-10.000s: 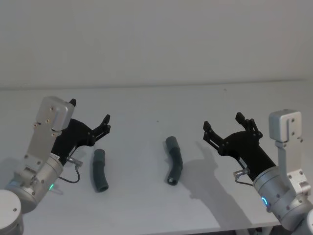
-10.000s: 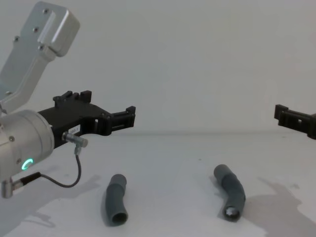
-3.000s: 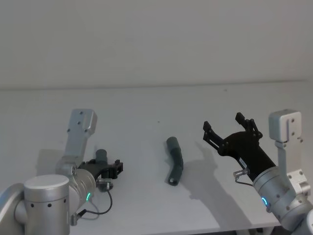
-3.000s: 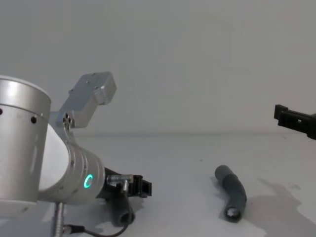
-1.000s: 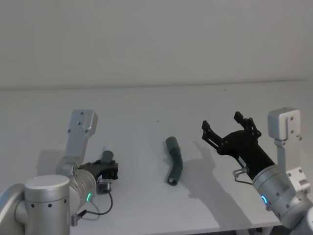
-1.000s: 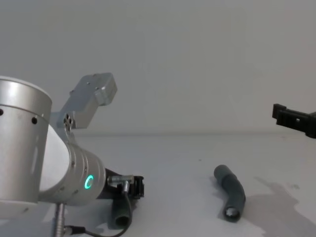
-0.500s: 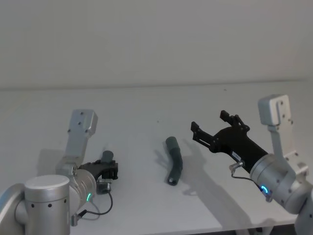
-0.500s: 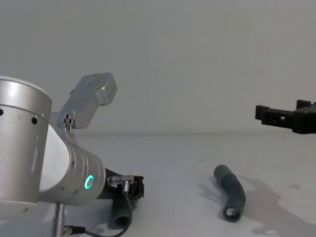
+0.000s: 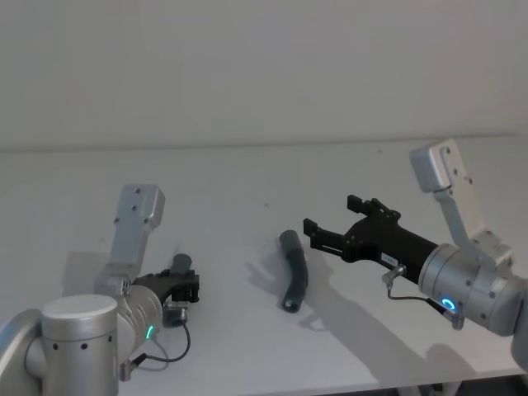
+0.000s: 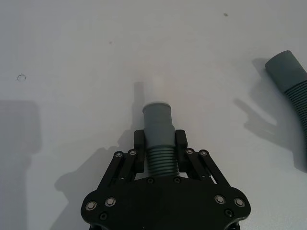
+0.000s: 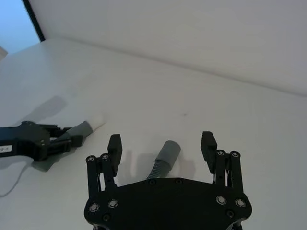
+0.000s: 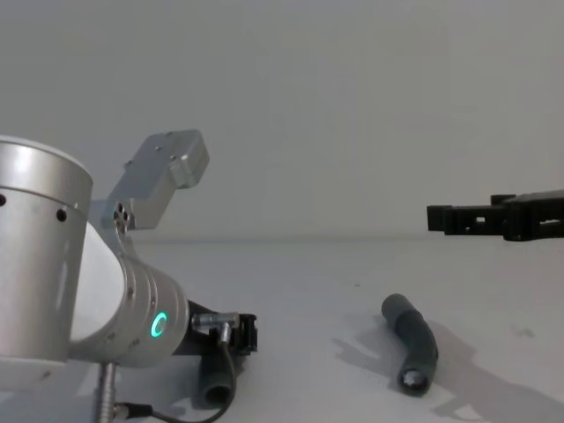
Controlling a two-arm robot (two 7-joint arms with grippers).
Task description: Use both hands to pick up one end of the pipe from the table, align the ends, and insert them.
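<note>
One piece of the pipe (image 9: 181, 265) is a dark ribbed hose, lifted slightly at the table's left. My left gripper (image 9: 186, 285) is shut on its ribbed part. In the left wrist view the smooth grey cuff (image 10: 158, 115) sticks out past the left gripper (image 10: 159, 144). A second bent piece (image 9: 294, 278) lies on the white table (image 9: 247, 173) near the middle, its open end (image 12: 412, 380) facing me. My right gripper (image 9: 331, 216) hovers open just above and to the right of that piece. In the right wrist view its cuff (image 11: 168, 152) sits between the fingers (image 11: 114, 143).
A plain white wall rises behind the table's far edge (image 9: 264, 145). The table's front edge (image 9: 330, 386) runs close below both arms. Bare surface separates the two hose pieces.
My right gripper has swung left and forward from the table's right side to above the middle hose piece. The left gripper has kept its hold on its piece.
</note>
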